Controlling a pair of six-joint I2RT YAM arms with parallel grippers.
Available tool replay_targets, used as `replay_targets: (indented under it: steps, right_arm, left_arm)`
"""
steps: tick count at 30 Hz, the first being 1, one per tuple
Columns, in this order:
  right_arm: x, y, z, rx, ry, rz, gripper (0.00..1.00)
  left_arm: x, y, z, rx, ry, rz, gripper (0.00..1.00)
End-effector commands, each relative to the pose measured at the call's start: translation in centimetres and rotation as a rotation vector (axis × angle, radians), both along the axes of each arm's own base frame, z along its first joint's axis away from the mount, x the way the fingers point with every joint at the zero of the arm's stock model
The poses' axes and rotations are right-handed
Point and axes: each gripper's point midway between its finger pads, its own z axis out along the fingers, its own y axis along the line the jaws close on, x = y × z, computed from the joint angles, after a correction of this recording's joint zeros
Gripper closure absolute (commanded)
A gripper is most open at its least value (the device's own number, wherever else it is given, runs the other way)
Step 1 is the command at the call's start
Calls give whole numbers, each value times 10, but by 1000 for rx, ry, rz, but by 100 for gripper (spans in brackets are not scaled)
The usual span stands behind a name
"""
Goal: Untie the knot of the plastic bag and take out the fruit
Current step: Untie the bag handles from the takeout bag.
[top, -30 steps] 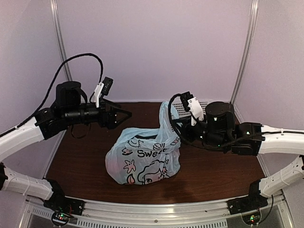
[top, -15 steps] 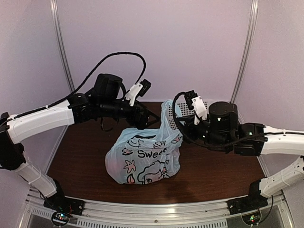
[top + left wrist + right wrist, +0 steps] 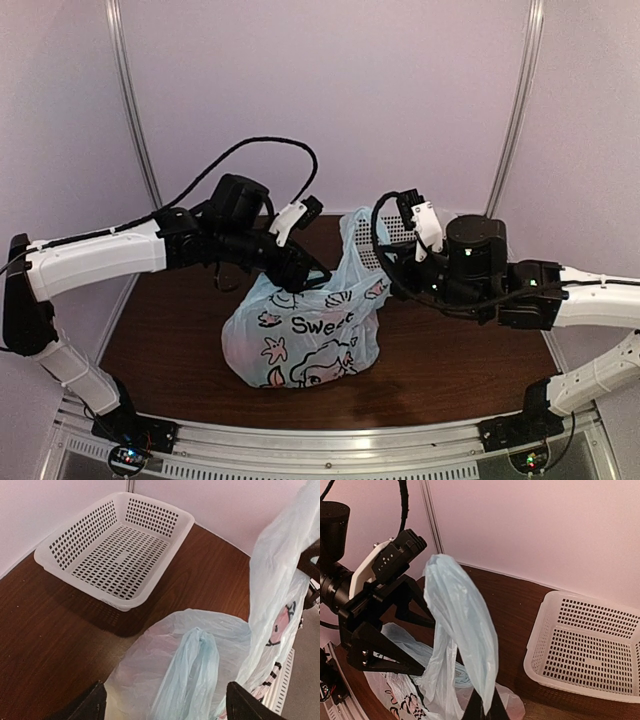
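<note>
The plastic bag [image 3: 300,335] sits on the middle of the tabletop [image 3: 50,645], its printed side toward the arm bases. Its two loops stand apart and no twist joins them in view, so the knot looks to be already undone. The fruit cannot be made out through the plastic.

The raised handle [image 3: 460,625] stands nearly upright at the bag's right rear. The right fingers [image 3: 470,714] are clenched on it low down, and the loop rises past them.

The free handle [image 3: 192,675] is a bunched strip coming up from the bag's mouth, with its long axis pointing up toward the left wrist. It lies directly between the left fingers [image 3: 92,705], which are released and spread wide, one on each side of it and touching neither side that I can see. The left arm is clearly the nearer one to this loop. Closing on it and drawing away from the right arm would probably spread the mouth.

A white basket [image 3: 155,505] stands beyond the bag at the far edge, well apart from it
</note>
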Motion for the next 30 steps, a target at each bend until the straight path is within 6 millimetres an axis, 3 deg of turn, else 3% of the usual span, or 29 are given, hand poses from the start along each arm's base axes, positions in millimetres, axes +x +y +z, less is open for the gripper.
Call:
replay_targets:
  steps: [1, 9, 14, 18, 20, 27, 30]
  right_arm:
    - [3, -11, -2, -1, 0, -40, 100]
    - [4, -15, -3, 1, 5, -54, 100]
    - [4, -19, 5, 29, 2, -68, 100]
    - [5, -21, 7, 38, -1, -79, 100]
    - [6, -20, 5, 33, 0, -80, 100]
    - [6, -15, 0, 26, 15, -69, 100]
    - [6, -15, 1, 30, 15, -69, 100]
  left_arm:
    - [-10, -5, -6, -19, 32, -37, 21]
    - [-10, -4, 1, -48, 21, -29, 82]
    - [-10, 3, 16, -82, 6, -2, 100]
    - [-10, 9, 31, -111, -13, 19, 96]
    - [-12, 11, 34, -118, -14, 16, 69]
    - [-7, 16, 16, -104, 62, 17, 44]
    - [-6, 15, 7, -93, 93, 13, 39]
